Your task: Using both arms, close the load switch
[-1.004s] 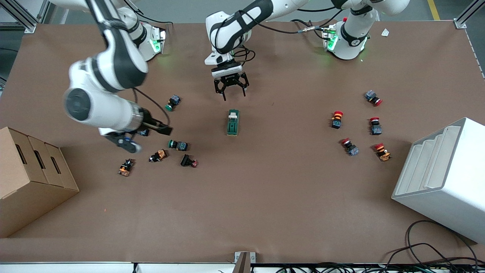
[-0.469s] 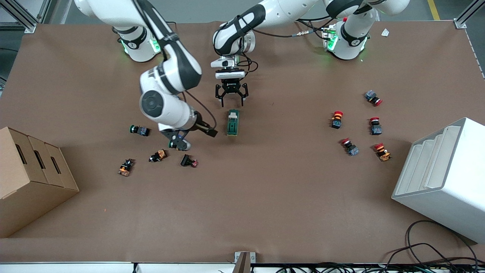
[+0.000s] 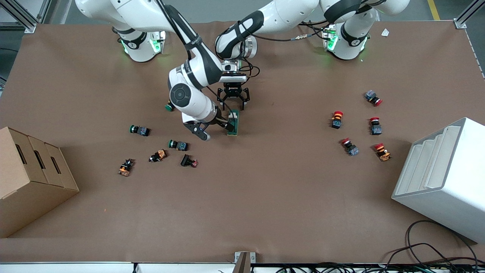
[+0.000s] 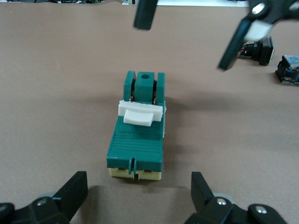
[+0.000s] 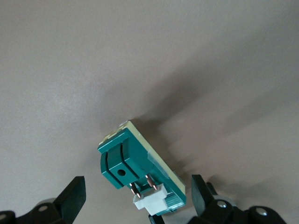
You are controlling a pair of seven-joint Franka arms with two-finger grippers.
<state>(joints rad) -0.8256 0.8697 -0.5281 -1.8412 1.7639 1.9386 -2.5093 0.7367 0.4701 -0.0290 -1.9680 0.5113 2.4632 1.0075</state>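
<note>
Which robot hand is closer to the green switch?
Left. The right gripper is open but still higher up, short of the switch. The left gripper hangs open over its end.

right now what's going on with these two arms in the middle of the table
Both arms are closing in on the load switch, a green block with a white handle lying mid-table. The left gripper hangs open over the end of the switch toward the robots' bases. The right gripper is open too, still higher up and off to one side of the switch. Neither has gripped it yet. Red and green push buttons lie scattered toward both ends of the table.
</note>
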